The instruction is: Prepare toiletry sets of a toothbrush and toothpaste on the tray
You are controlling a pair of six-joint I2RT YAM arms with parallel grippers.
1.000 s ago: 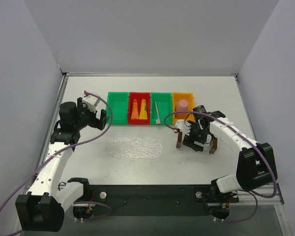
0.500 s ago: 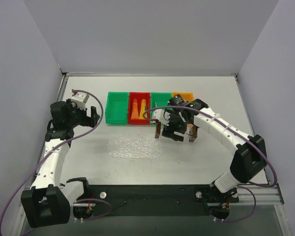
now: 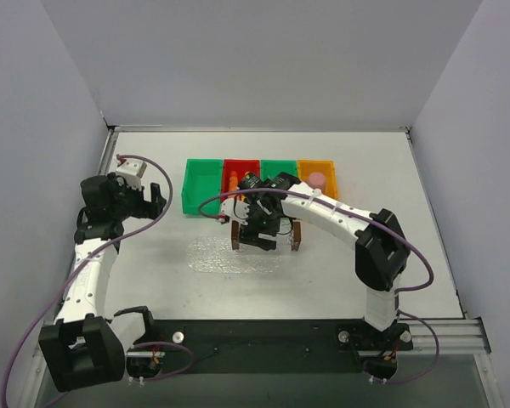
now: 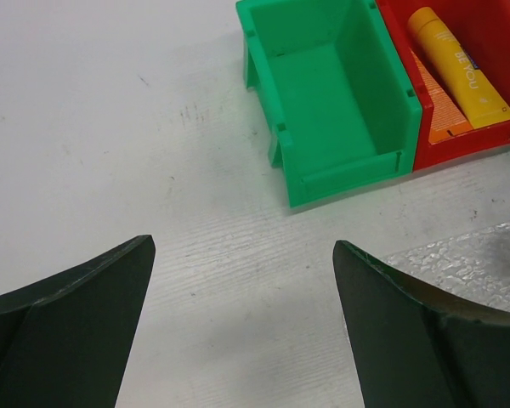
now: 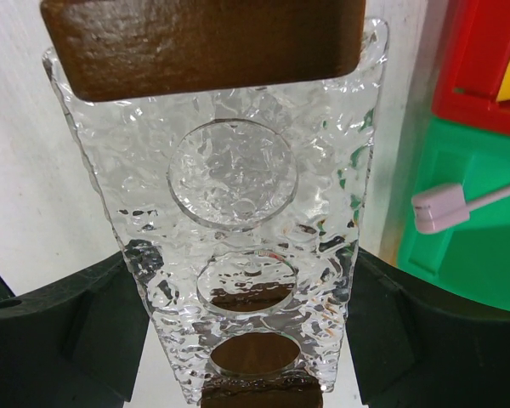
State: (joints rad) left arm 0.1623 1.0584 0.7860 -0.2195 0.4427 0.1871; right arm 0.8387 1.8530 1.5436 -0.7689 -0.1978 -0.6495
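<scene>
**Tray point(image 5: 238, 212) gripped, sets not yet filled**

We count one tray, clamped across its width by the part-spread right gripper point(image 5: 246, 340). Its long axis runs left to right over the mat point(image 3: 208, 255), at the right end. Our left gripper point(image 4: 242, 280) gapes wide and empty. Just beyond are four bins: two toothpaste tubes point(image 4: 459, 64) in the red bin point(image 4: 467, 144) and one toothbrush point(image 5: 459, 204) in a green bin point(image 5: 459, 272), all lying near-to-far.

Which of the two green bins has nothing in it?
The leftmost green bin, beside the red bin; the other green bin holds the toothbrush.
</scene>
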